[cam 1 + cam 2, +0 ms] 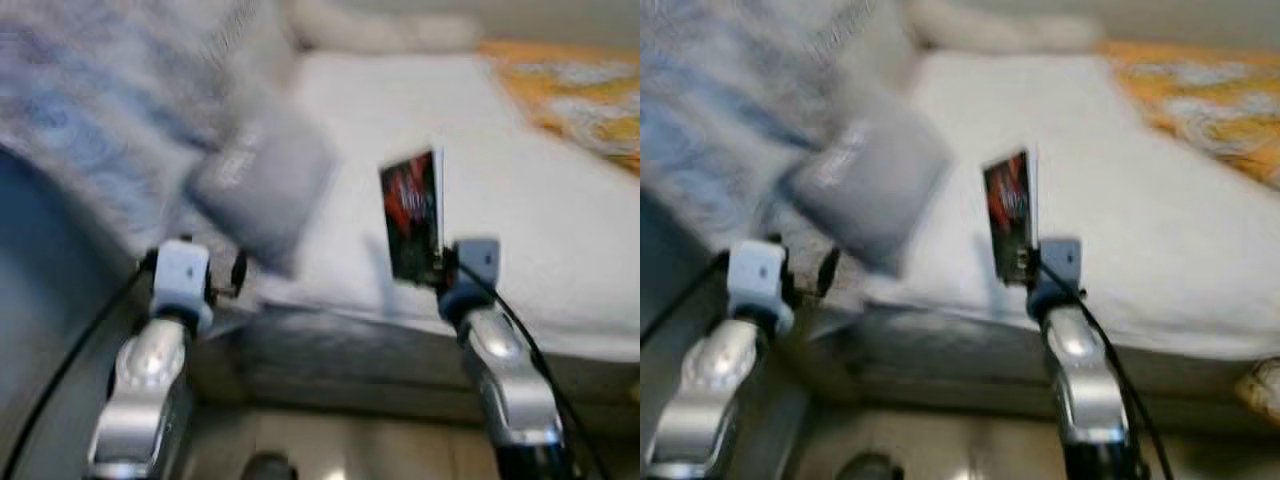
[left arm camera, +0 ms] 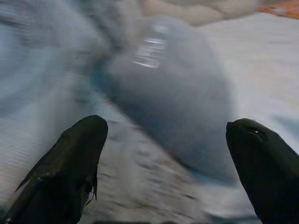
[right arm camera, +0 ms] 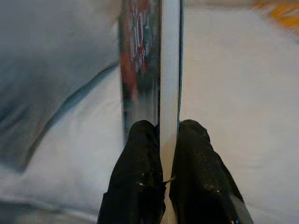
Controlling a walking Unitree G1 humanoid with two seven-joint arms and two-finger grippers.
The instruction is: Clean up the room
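I stand at the edge of the bed, and the pictures are blurred. My right gripper holds a thin book with a dark cover that has red marks on it. The two black fingers press it from both sides near its lower edge, so the book stands upright above the white sheet of the bed. In the right wrist view I see its white page edge between the fingers and the glossy cover beside it.

My left gripper is wide apart and holds nothing. It is at the near edge of the bed, and it points toward a grey pillow that lies on the bed just in front of it. One finger is well apart from the other, and the pillow shows between them. The pillow has a pale label on its top side, but I cannot read it.

The pillow lies to the left of the book, near to it. Further left of the pillow, a blue-grey blanket covers the bed. At the far right corner of the bed lies an orange patterned cloth. At the far end of the bed lies a long pale cushion.
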